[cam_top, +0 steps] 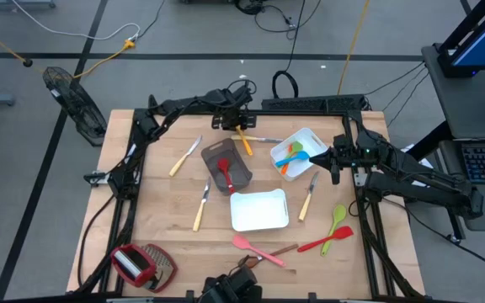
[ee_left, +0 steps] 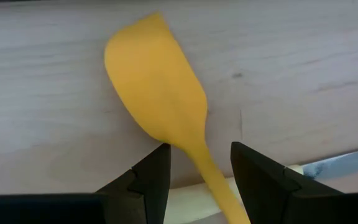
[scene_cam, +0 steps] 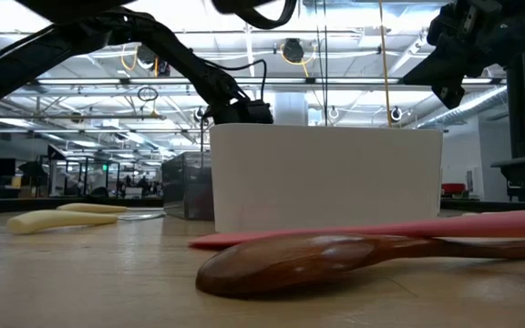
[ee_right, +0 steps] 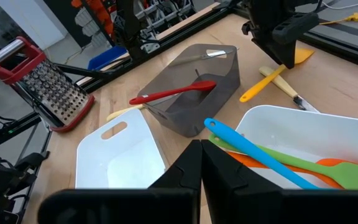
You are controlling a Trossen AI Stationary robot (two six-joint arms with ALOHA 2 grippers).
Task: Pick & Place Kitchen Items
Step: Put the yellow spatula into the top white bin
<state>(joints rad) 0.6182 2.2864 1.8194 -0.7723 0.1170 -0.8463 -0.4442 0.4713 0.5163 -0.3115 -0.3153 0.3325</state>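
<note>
High view: left gripper (cam_top: pixel 241 128) sits at the table's far edge, over the yellow spatula (cam_top: pixel 244 141), which crosses a pale-handled knife (cam_top: pixel 258 139). Right gripper (cam_top: pixel 331 158) hangs at the rim of the far white tray (cam_top: pixel 308 136), which holds blue, green and orange utensils (cam_top: pixel 292 156). Grey bin (cam_top: pixel 226 165) mid-table w/ a red spoon (cam_top: pixel 225 173) in it. Near white tray (cam_top: pixel 259 209) beside it. Loose on the wood: three more pale-handled knives (cam_top: pixel 185 156), (cam_top: pixel 201 205), (cam_top: pixel 307 198); green spoon (cam_top: pixel 338 219) and red spatula (cam_top: pixel 327 241) near the right edge; pink spatula (cam_top: pixel 255 247) and brown wooden spoon (cam_top: pixel 269 253) at the near edge. Red-and-mesh gadget (cam_top: pixel 140 263) at the near left corner.

Low view: wooden spoon (scene_cam: pixel 335 259) up close, pink spatula (scene_cam: pixel 408 228) just behind it, then the near tray's wall (scene_cam: pixel 326 178). Knife handles (scene_cam: pixel 53 217) off to one side.

Left wrist view: fingers (ee_left: pixel 151 180) spread apart, straddling the spatula's (ee_left: pixel 160 99) neck, not clamped; can't tell if they touch it. Knife blade at the edge.

Right wrist view: fingers (ee_right: pixel 185 168) pressed together, holding nothing. Blue spoon (ee_right: pixel 257 151), green utensil (ee_right: pixel 291 162) and orange utensil (ee_right: pixel 328 171) lie in the tray (ee_right: pixel 303 127); red spoon (ee_right: pixel 173 93) leans in the bin (ee_right: pixel 194 87).

No readable writing or labels anywhere.
</note>
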